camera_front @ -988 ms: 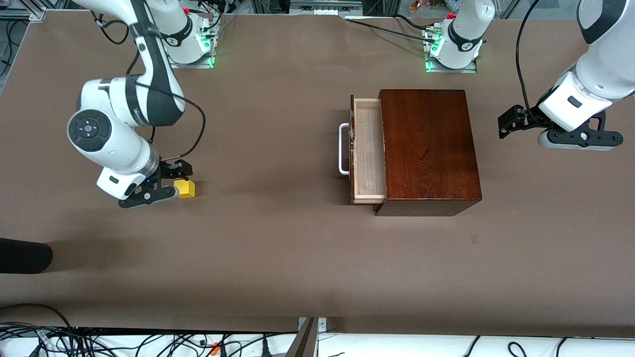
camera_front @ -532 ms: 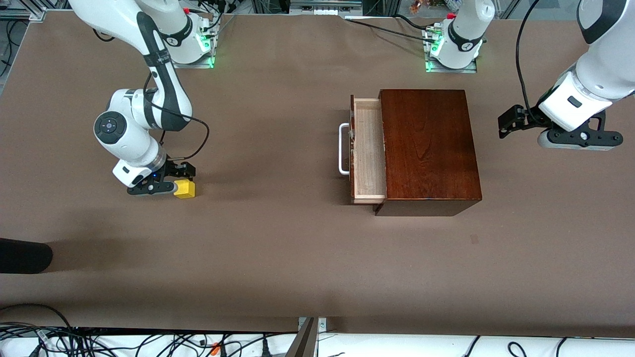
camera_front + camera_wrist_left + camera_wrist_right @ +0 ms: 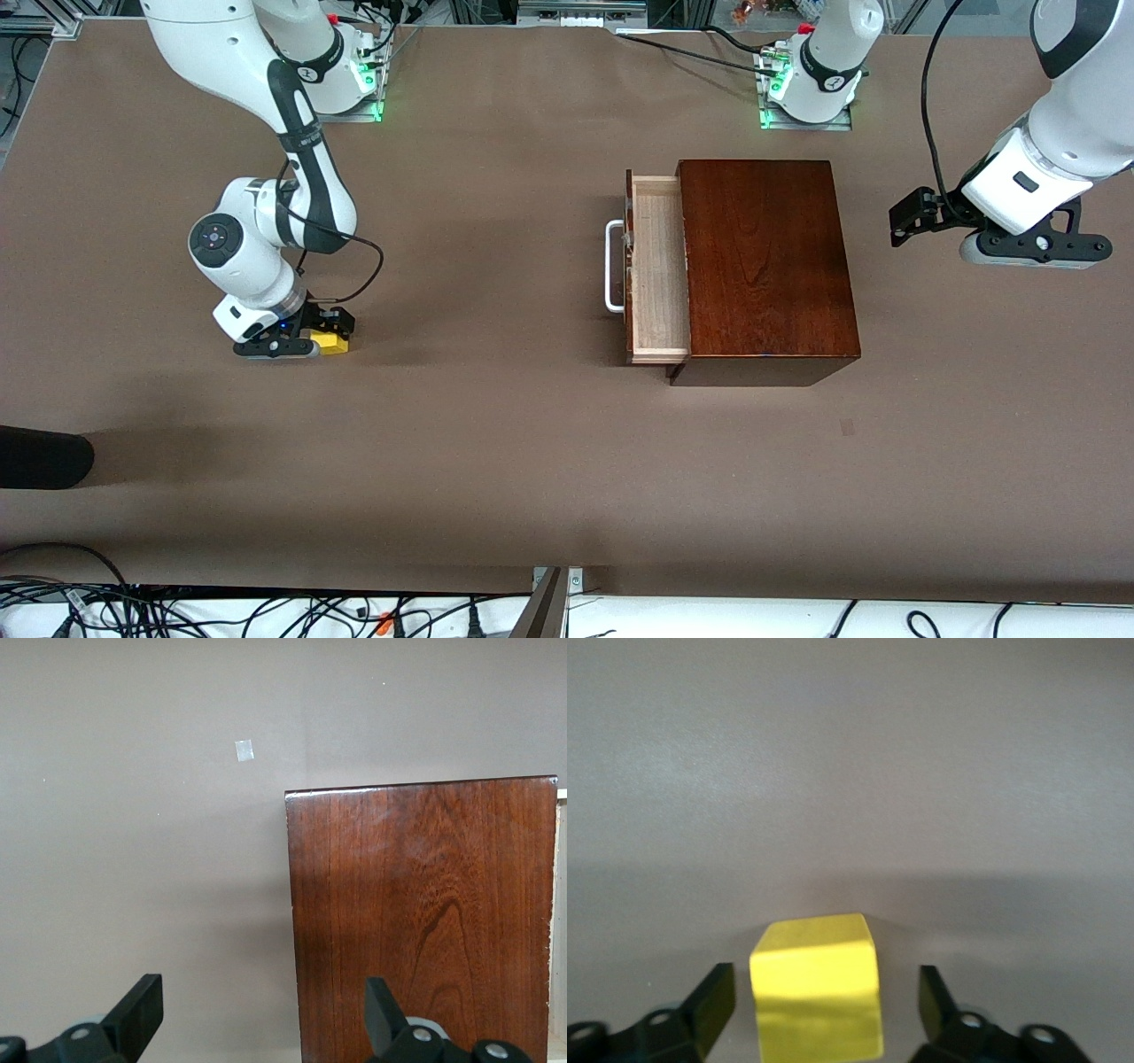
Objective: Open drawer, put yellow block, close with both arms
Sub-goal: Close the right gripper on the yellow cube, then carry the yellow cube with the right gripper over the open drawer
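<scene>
The yellow block (image 3: 335, 343) lies on the table toward the right arm's end. My right gripper (image 3: 321, 342) is down at the table around it. In the right wrist view the block (image 3: 817, 979) sits between the two fingers with a gap on each side, so the right gripper (image 3: 826, 994) is open. The drawer (image 3: 660, 266) is pulled out of the reddish-brown box (image 3: 766, 266), its white handle (image 3: 611, 266) facing the right arm's end; its tray holds nothing. My left gripper (image 3: 1032, 252) waits in the air open, beside the box (image 3: 425, 912); its fingers (image 3: 142, 1010) hold nothing.
A dark rounded object (image 3: 40, 456) pokes in at the table edge nearer the front camera than the block. A small pale patch (image 3: 848, 427) marks the table surface near the box. Cables (image 3: 266, 611) run along the edge nearest the camera.
The right arm has come down and shifted toward the block, so its fingers now straddle it, and they have narrowed slightly. The left arm and the drawer have not moved.
</scene>
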Tool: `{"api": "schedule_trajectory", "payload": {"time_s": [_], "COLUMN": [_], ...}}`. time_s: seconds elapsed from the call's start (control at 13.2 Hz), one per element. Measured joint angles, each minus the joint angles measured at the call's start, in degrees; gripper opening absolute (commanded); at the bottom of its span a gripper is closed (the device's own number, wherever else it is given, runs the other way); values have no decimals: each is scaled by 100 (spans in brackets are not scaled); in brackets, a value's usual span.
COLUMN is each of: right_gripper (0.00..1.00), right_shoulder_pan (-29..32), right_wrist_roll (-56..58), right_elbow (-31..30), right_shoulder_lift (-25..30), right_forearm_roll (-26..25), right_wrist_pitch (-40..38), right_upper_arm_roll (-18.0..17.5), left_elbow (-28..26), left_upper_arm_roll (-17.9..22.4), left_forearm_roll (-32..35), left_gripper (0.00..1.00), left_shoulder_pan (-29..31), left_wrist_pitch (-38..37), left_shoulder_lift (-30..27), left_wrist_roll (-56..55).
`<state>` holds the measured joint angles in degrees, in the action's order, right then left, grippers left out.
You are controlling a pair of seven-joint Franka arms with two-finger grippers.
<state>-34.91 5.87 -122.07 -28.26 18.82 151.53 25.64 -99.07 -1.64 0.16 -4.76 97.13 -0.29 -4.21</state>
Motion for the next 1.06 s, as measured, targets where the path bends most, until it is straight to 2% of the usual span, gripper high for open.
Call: {"api": "schedule_trajectory", "payload": {"time_s": [0.08,0.15,0.23,0.46,0.61,0.76,1.06], "right_gripper": [30,8,0,0,0,0,0], "right_shoulder_pan": [-2,-4,-7,-34,-194,-421,-536], "right_wrist_roll": [0,8,31,124,148,146,177], "right_elbow": [62,108,131,221,549,1093,2586], "right_shoulder_lift": [-42,-59,-60,-44,107,335,583], "right_forearm_roll": [8,8,9,9,9,7,-157], "right_wrist_pitch": [-1,-3,-15,-255,-743,-1629,-3686], "right_upper_arm_roll": [-10,-13,-15,-34,-85,-86,-95], "left_elbow": [0,0,0,1,1,1,1], "left_upper_arm_roll": [0,0,0,0,0,0,-1], "left_forearm_roll": [0,0,0,0,0,0,0], "left_gripper": [100,100,100,100,100,100,100], "left_shoulder_pan": [0,0,0,0,0,0,-1], "left_wrist_pitch": [-1,-1,-1,-1,-1,-1,-1], "left_shoulder_lift": [0,0,0,-4,-5,-7,-8], "left_wrist_roll": [0,0,0,0,0,0,0]}}
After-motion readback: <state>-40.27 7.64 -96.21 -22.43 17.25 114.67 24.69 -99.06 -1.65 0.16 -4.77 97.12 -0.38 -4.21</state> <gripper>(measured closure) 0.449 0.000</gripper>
